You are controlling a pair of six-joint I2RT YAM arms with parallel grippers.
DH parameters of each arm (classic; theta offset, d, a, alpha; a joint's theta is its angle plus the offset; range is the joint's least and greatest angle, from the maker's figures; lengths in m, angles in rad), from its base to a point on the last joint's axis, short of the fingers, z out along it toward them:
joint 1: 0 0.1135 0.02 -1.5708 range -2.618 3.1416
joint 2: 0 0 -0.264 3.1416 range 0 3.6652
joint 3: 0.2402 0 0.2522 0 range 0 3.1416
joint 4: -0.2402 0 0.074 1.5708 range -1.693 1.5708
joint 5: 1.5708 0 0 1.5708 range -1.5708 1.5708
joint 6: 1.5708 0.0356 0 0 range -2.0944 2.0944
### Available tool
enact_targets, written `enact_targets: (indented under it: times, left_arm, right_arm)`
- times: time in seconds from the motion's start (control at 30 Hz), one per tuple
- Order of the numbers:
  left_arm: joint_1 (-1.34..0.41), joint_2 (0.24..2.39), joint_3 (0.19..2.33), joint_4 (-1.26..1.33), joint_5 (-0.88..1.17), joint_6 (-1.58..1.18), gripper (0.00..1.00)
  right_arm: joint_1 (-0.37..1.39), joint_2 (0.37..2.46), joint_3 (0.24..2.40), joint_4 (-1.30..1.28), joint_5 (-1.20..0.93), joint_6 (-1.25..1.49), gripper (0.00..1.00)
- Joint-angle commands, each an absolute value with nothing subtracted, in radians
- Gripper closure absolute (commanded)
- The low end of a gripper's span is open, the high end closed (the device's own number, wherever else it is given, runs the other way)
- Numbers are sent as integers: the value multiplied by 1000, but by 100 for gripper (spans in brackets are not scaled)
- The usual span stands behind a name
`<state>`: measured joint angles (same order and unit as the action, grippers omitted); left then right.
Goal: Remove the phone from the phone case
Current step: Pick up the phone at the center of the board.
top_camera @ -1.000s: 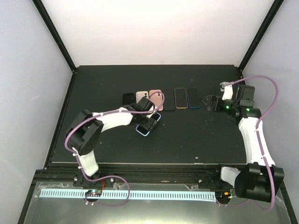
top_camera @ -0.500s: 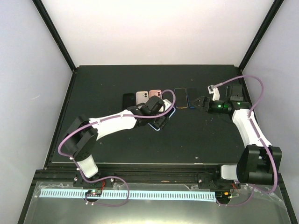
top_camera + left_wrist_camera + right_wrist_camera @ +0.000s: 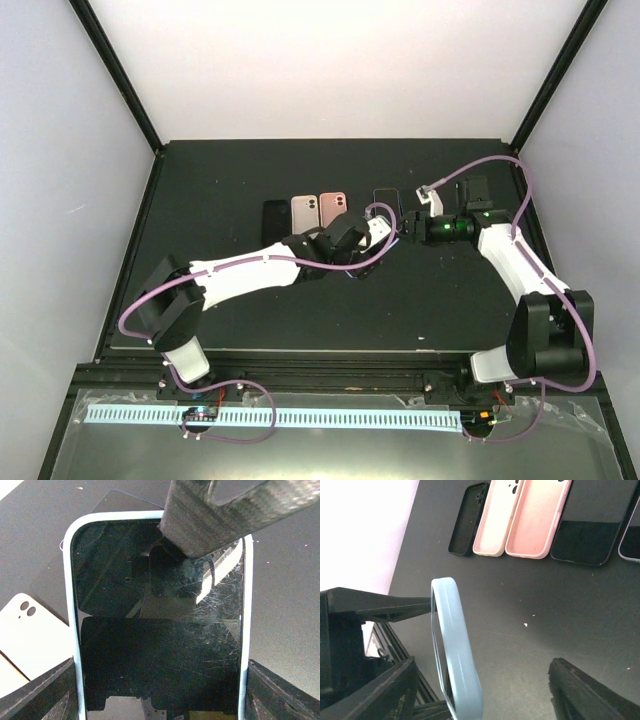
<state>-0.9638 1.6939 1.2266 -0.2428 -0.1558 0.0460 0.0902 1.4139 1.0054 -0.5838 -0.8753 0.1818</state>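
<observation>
left arm point(image 3: 245, 268) stretches toward two o'clock, left gripper point(image 3: 372, 238) clamped across the phone case point(image 3: 70, 630); right arm point(image 3: 512, 258) bends toward nine o'clock, right gripper point(image 3: 408, 226) jaws apart.

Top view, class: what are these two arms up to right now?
The left hand holds the phone, still in its light blue case, off the black table. The right hand straddles the case's free end with jaws open, one finger resting on the phone. The phone is not out yet.
</observation>
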Motion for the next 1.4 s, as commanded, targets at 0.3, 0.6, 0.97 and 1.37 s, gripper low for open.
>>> enact_targets:
  times: [0.3, 0.6, 0.97, 1.37]
  left_arm:
    - [-997, 1661, 1305, -155, -212, 75, 52]
    - [-997, 1667, 1319, -142, -223, 77, 52]
    - [-997, 1667, 1326, -135, -241, 83, 52]
    - [-960, 1573, 1247, -178, -92, 95, 1]
  right_arm:
    - [97, 1474, 1067, -609, -933, 148, 56]
    - [97, 1533, 1112, -692, -1069, 101, 64]
    - [103, 1529, 1133, -775, -1064, 34, 72]
    - [101, 1465, 1151, -829, -1096, -48, 99]
